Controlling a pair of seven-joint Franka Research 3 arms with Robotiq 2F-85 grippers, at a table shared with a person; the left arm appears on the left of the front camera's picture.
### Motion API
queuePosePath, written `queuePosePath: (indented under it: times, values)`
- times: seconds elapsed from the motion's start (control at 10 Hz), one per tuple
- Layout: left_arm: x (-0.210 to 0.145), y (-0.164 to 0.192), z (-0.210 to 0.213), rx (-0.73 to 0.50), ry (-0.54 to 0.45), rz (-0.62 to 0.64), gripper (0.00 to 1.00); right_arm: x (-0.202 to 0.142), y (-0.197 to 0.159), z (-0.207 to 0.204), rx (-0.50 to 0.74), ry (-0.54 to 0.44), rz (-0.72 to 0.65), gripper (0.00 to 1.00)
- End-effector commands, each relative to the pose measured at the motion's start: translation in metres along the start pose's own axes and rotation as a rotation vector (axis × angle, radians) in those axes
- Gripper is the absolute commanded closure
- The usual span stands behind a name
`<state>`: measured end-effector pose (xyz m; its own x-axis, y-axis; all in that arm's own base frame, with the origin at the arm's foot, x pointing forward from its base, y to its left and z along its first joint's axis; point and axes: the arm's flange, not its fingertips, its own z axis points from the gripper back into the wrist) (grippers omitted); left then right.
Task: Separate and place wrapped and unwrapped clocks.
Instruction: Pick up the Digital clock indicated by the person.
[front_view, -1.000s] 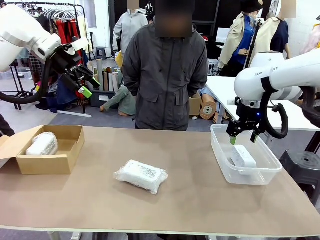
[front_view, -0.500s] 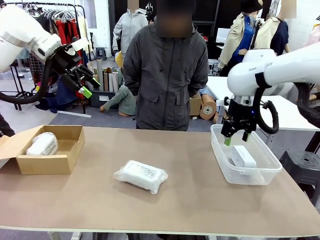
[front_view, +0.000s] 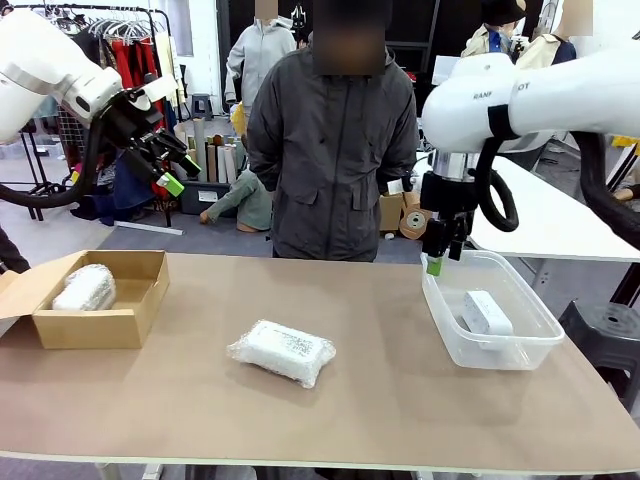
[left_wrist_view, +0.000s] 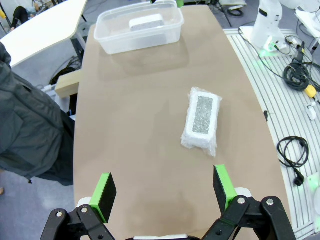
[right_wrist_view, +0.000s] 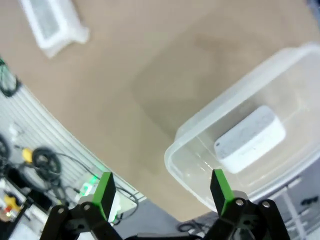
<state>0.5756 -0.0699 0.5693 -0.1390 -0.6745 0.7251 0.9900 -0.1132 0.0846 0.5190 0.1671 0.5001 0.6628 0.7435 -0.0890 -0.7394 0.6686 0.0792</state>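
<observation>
The flat wrapped clock (front_view: 282, 352) lies alone on the table (front_view: 400, 420), a little to the right of the cardboard box (front_view: 90, 328) and nearer the robot's edge. It looks light, with a stiff body under loose, slippery film (the wrap bunches at the ends). I would judge a grip across the short width of the hard body, near its middle, safer than pinching film alone. Held too gently it may slide, and a pull on the wrap could tear it.

The rounder wrapped clock (front_view: 84, 288) sits inside the box with room left beside it. The bare clock (front_view: 487, 312) rests in the clear tub (front_view: 505, 352), well to the right of the box.

The left gripper (front_view: 180, 175) hangs high above and behind the box, jaws spread wide with nothing between them. The right gripper (front_view: 440, 258) hovers far to the right of the box, over the tub's near end, likewise fully spread and empty.

A person (front_view: 330, 150) stands at the far side, not reaching over the table. The path from flat clock to box looks free. The box's upright walls are the one thing to lift over.
</observation>
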Motion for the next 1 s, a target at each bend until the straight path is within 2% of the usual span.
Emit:
queuePosePath:
  times: [0.0,0.2,0.4,0.7,0.9]
  values:
    - [0.001,-0.001,0.001,-0.003,-0.007,-0.002,0.0,-0.001,0.003,0.012,0.082,0.003,0.163,0.0]
    - [0.001,-0.001,0.001,-0.003,-0.007,-0.002,0.0,-0.002,0.005,0.03,0.147,-0.061,0.332,0.0]
    - [0.001,-0.001,0.001,-0.003,-0.007,-0.002,0.0,-0.009,-0.001,0.044,0.202,-0.146,0.439,0.0]
    - [0.001,-0.001,0.001,-0.003,-0.007,-0.002,0.0,-0.046,-0.003,0.069,0.16,-0.386,0.547,0.0]
    - [0.001,-0.001,0.001,-0.003,-0.007,-0.002,0.0,-0.071,-0.004,0.091,0.127,-0.552,0.536,0.0]
